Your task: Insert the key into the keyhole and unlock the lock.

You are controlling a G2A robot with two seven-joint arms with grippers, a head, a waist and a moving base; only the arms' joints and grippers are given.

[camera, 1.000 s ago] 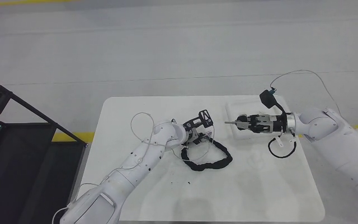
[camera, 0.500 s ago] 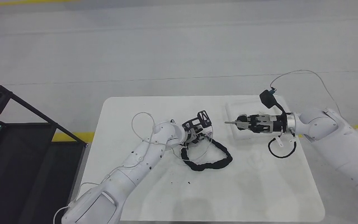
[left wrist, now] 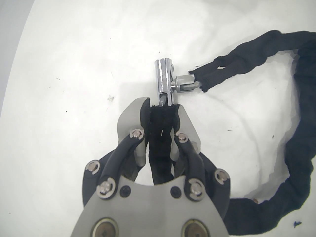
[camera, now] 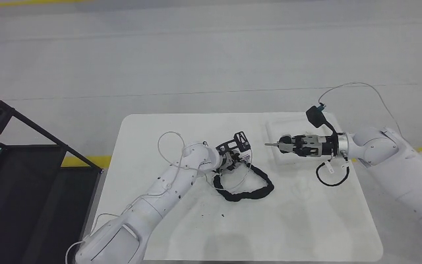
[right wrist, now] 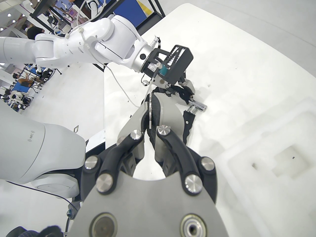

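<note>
The lock is a chain in a black fabric sleeve [left wrist: 303,124] with a chrome lock cylinder [left wrist: 164,82] at one end. It lies looped on the white table [camera: 165,145]. My left gripper [left wrist: 161,106] is closing on the sleeved chain just behind the cylinder, with the chain's pin end [left wrist: 184,85] plugged into the cylinder's side. In the top view the left gripper [camera: 239,160] sits at the table's middle and the chain [camera: 249,191] curls in front of it. My right gripper [right wrist: 153,104] is shut on the key [right wrist: 150,114], whose tip [camera: 268,144] points toward the lock from a short gap away.
A white foam tray [right wrist: 271,149] with moulded recesses lies under the right arm at the table's far right [camera: 290,129]. A black cable loop [camera: 326,175] hangs from the right wrist. A black rack [camera: 39,171] stands to the left, off the table.
The left arm's wrist has shifted very slightly and its gripper is now closing on the lock end. The right arm and the key have kept still.
</note>
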